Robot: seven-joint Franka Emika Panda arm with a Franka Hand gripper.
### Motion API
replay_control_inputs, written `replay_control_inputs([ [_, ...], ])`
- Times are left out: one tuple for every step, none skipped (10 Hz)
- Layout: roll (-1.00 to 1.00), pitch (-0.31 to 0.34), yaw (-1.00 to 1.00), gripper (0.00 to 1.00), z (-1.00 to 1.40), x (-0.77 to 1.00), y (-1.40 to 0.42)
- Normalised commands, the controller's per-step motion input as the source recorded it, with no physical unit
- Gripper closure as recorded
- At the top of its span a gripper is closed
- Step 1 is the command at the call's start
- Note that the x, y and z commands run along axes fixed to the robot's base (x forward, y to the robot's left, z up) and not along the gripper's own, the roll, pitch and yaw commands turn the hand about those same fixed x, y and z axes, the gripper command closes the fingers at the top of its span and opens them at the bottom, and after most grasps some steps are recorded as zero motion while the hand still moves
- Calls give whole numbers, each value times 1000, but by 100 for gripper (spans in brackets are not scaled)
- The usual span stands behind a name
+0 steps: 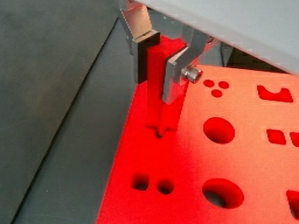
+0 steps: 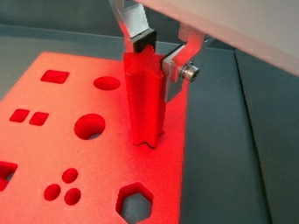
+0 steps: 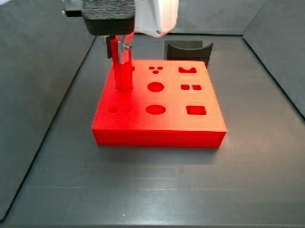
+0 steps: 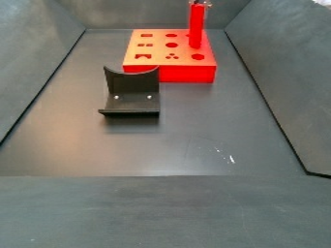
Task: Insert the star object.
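Note:
The star object (image 2: 143,105), a slim bright red peg with a star-shaped section, stands upright between the fingers of my gripper (image 2: 158,54), which is shut on its upper end. Its lower end meets the top of the big flat red block (image 2: 70,96) close to the block's edge; how deep it sits I cannot tell. In both wrist views the silver fingers with dark pads (image 1: 143,54) clamp the peg (image 1: 162,105) from two sides. In both side views the gripper (image 3: 119,37) holds the peg (image 3: 121,69) over the block's (image 3: 167,125) edge; the peg (image 4: 198,24) rises from near the middle of that edge.
The red block carries several shaped holes: round ones (image 2: 86,127), a hexagon (image 2: 136,203), rectangles (image 2: 52,76). The dark fixture (image 4: 130,94) stands on the grey floor apart from the block, also seen behind it (image 3: 188,48). Dark walls enclose the floor.

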Motion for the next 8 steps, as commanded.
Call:
replay_control_inputs([
  [3, 0, 74, 100, -23, -6, 0],
  [0, 0, 3, 100, -40, 6, -40],
  [7, 0, -51, 100, -49, 29, -97],
  [20, 0, -257, 100, -31, 6, -57],
  [26, 0, -254, 100, -17, 0, 0],
  [24, 0, -146, 100, -17, 0, 0],
  [26, 0, -60, 100, -109, 0, 3],
  [37, 0, -9, 100, -174, 0, 51],
])
